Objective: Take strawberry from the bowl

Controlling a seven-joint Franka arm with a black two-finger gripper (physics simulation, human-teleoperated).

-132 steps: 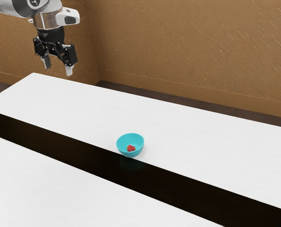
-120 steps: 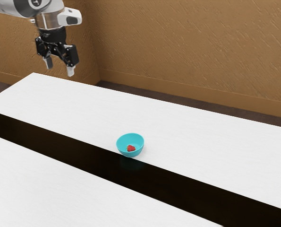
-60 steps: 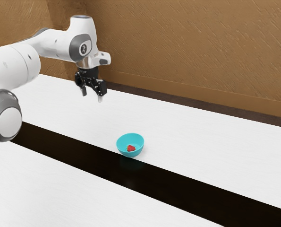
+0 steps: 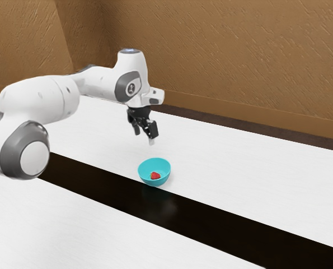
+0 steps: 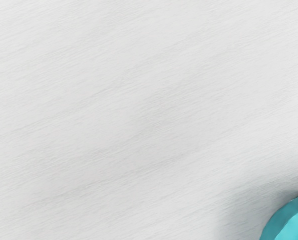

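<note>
Two fingers of the black gripper [image 4: 144, 137] stand well apart with nothing between them, a spread that would suit straddling a small fruit. It points down at the table from above the bowl's height, off toward the exterior view's left, presumably to keep the fingertips clear of the rim until they are lined up. The strawberry [image 4: 155, 176] lies low inside the turquoise bowl [image 4: 154, 162], untouched; the curved wall probably keeps it from rolling, but also leaves the fingers little room beside it. I judge this to be the approach: the hand needs to travel across until it is over the fruit, then go straight down, since a slanted entry could catch the rim and tip or push the bowl.

The bowl sits upright on a white, faintly grained tabletop [image 4: 239, 168], right by a glossy black band [image 4: 211, 218] that runs lengthwise and carries dim reflections. Beyond are a strip of dark brown floor [image 4: 239, 124], a tan baseboard [image 4: 239, 111] and a rough ochre-brown wall [image 4: 222, 50] with slanting raised streaks
</note>
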